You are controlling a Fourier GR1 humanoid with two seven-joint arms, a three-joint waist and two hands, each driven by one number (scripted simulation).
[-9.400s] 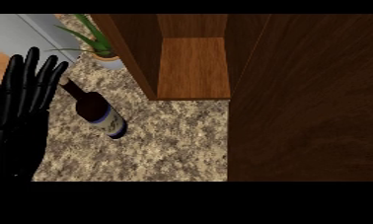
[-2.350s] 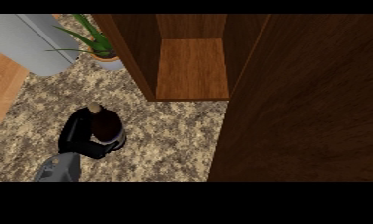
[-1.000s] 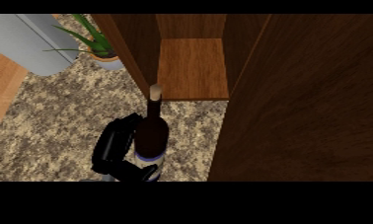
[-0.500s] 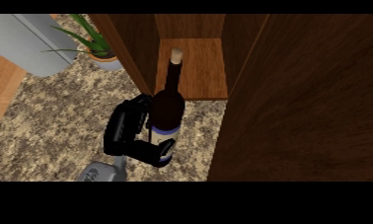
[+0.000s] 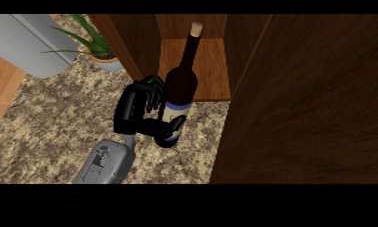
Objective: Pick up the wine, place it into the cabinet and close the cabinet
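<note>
Curling round the wine bottle (image 5: 179,96), the left hand (image 5: 140,112) holds it, neck apparently pointed at 12 o'clock toward the cabinet (image 5: 199,68) shelf.

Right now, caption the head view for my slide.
Left hand grips the wine bottle, its neck pointing into the open cabinet.

A green spiky-leaved plant in a pale round pot (image 5: 100,51) stands on the speckled granite counter (image 5: 52,136), up-left of the fingers, beside a grey rounded appliance (image 5: 33,43).
</note>
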